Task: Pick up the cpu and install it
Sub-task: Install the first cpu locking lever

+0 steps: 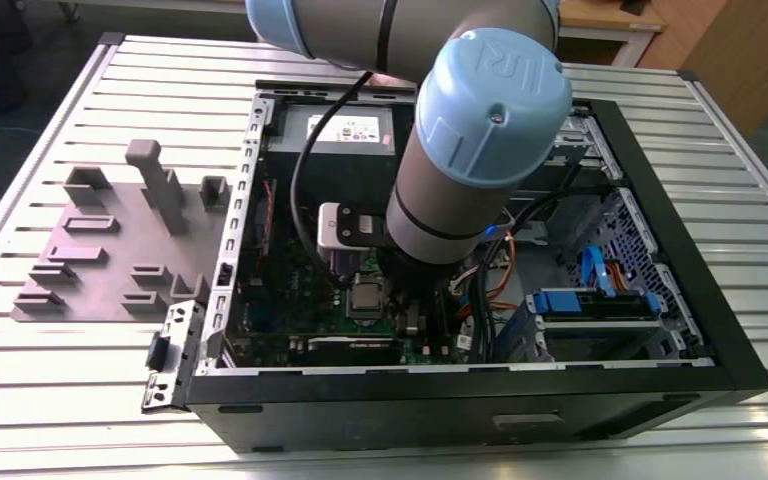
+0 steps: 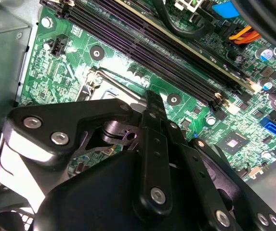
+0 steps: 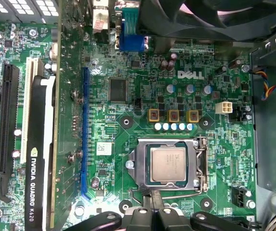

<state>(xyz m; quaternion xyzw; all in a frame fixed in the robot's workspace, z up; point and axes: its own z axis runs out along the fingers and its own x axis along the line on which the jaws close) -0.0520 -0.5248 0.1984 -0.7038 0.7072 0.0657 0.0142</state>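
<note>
The small flat silvery square cpu (image 3: 168, 163) lies seated in the green motherboard's (image 3: 104, 130) socket, about eight o'clock within the open black computer case (image 1: 464, 405) in the exterior view. The hand (image 3: 153, 199), fingers together and empty, hovers beside the wire lever (image 3: 176, 196). Placement looks done. Any further move calls for gentleness.

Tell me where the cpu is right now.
In the first wrist view the cpu lies in the socket on the green board, beside a row of small capacitors.

Item: cpu (image 3: 168, 164), a small flat square chip
Look: silvery metal top, thin darker rim
Pose: lying flat, metal face up, edges parallel to the socket (image 3: 201, 166)
Place: seated inside the socket's metal frame on the green motherboard (image 3: 104, 130)
</note>
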